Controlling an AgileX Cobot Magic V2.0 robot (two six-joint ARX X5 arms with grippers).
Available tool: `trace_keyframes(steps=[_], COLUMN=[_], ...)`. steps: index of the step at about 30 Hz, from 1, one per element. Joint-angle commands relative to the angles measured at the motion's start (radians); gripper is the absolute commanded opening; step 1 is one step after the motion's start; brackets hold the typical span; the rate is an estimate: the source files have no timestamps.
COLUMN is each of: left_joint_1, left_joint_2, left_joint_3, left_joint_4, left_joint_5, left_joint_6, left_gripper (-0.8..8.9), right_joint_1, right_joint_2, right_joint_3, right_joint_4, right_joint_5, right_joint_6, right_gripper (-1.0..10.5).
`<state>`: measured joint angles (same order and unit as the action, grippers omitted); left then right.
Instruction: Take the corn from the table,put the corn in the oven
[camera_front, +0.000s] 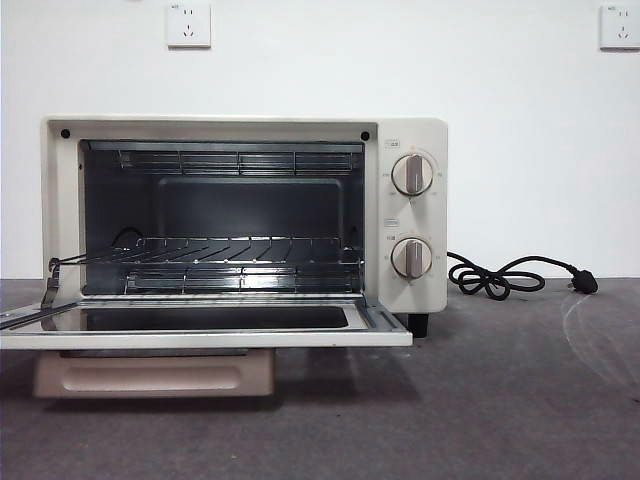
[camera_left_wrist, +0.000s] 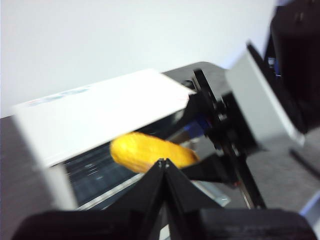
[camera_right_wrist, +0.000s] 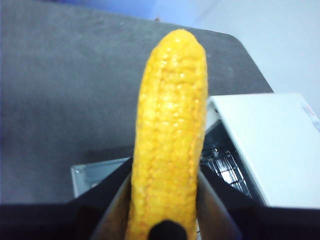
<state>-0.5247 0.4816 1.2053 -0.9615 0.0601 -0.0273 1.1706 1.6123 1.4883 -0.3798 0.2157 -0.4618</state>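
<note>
The corn (camera_right_wrist: 170, 145) is off the table (camera_front: 520, 400), clamped in the right gripper (camera_right_wrist: 165, 200) at centre frame above the open oven (camera_front: 240, 220), whose rack is empty; insertion remains, while the left gripper (camera_left_wrist: 163, 165), jaws closed on nothing, waits.

Glossy yellow corn (camera_right_wrist: 170, 145) held lengthwise above the cream oven (camera_front: 415, 135), whose door hangs open.

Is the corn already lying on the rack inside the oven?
No, the rack in the oven is bare; the right gripper holds the corn.
</note>
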Motion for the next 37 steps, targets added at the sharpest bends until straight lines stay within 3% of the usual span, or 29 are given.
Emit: trace_keyframes(steps=[1, 4, 7, 11, 17, 24, 37], left_joint_1=[0.000, -0.001, -0.001, -0.001, -0.001, -0.001, -0.001], left_joint_2=[-0.016, -0.021, -0.021, -0.021, -0.021, -0.021, -0.021], left_joint_3=[0.035, 0.095, 0.152, 0.222, 0.299, 0.309, 0.309], left_joint_4=[-0.042, -0.106, -0.145, -0.185, -0.230, -0.266, -0.275], left_joint_5=[-0.066, -0.117, -0.140, -0.143, -0.169, -0.169, -0.169], left_joint_6=[-0.003, 0.008, 0.015, 0.032, 0.032, 0.032, 0.032], left_gripper=[-0.06, -0.06, -0.06, -0.06, -0.06, -0.06, -0.06], right_joint_1=[-0.007, -0.012, -0.029, -0.067, -0.125, -0.181, -0.230], right_joint_2=[0.069, 0.141, 0.201, 0.270, 0.326, 0.341, 0.349], right_joint_3=[0.001, 0.001, 0.001, 0.001, 0.001, 0.001, 0.001], right_joint_4=[0.040, 0.093, 0.148, 0.186, 0.194, 0.195, 0.151], right_joint_5=[0.060, 0.152, 0.184, 0.199, 0.289, 0.290, 0.240], right_joint_6=[-0.109, -0.193, -0.245, -0.257, -0.292, -0.331, -0.335], right_gripper=[-0.1, -0.1, -0.1, -0.1, -0.1, -0.1, -0.1])
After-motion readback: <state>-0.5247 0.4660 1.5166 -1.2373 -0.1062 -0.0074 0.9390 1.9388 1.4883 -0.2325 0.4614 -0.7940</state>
